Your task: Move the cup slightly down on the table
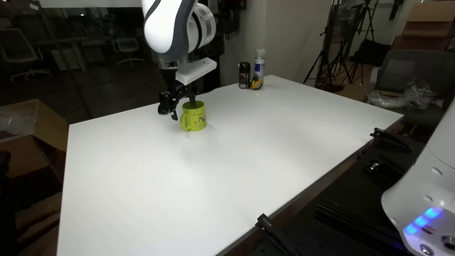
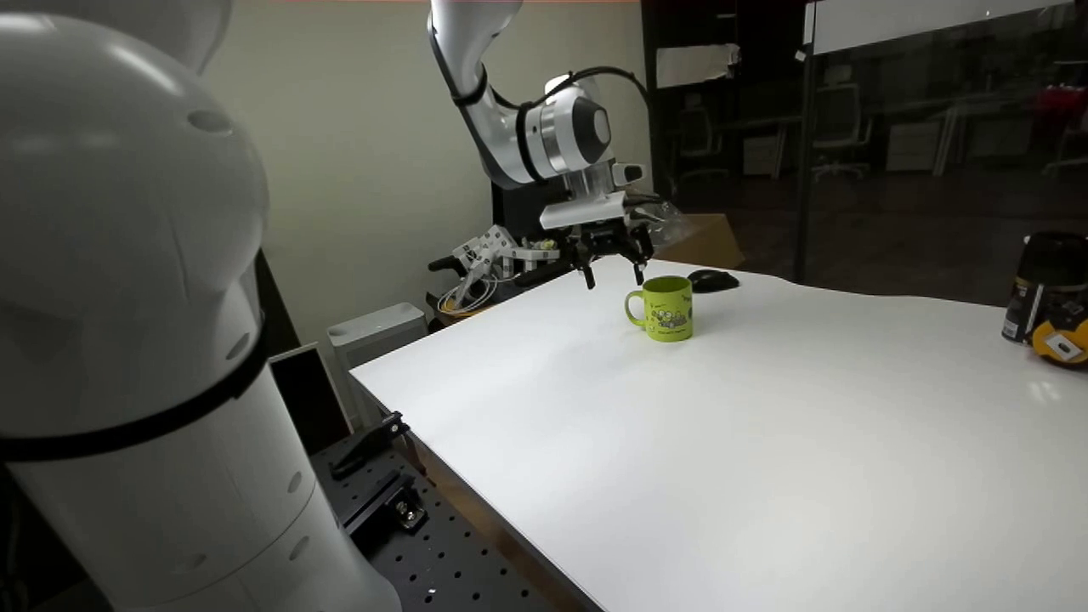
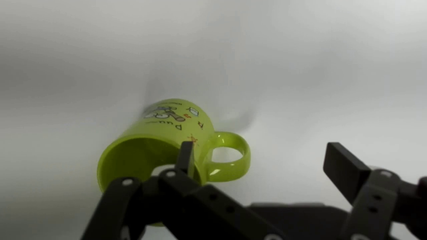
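Note:
The yellow-green cup stands upright on the white table, and it also shows in an exterior view. In the wrist view the cup is at lower left, its handle pointing right. My gripper is open, with one finger over the cup's rim beside the handle and the other beyond the handle. The gripper also shows in both exterior views, low at the cup's handle side. I cannot tell whether the left finger dips inside the cup. Part of the cup's mouth is hidden behind that finger.
A small flat black object lies close behind the cup near the table's edge. A dark bottle, a spray can and a yellow-black tape measure stand at the far edge. Black clamps sit at the near edge.

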Controlling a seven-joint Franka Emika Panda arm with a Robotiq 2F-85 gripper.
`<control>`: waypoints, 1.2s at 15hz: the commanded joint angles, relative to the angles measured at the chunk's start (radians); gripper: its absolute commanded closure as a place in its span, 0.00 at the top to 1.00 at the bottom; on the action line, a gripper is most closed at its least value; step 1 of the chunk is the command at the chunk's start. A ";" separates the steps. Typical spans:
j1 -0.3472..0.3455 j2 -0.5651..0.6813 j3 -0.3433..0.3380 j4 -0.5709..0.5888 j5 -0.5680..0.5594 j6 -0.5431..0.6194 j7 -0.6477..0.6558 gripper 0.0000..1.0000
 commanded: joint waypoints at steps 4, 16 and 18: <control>-0.067 -0.046 0.022 -0.053 -0.051 -0.027 -0.167 1.00; -0.166 -0.026 0.052 0.062 -0.170 -0.252 -0.648 1.00; -0.183 0.002 0.058 0.125 -0.195 -0.306 -0.754 1.00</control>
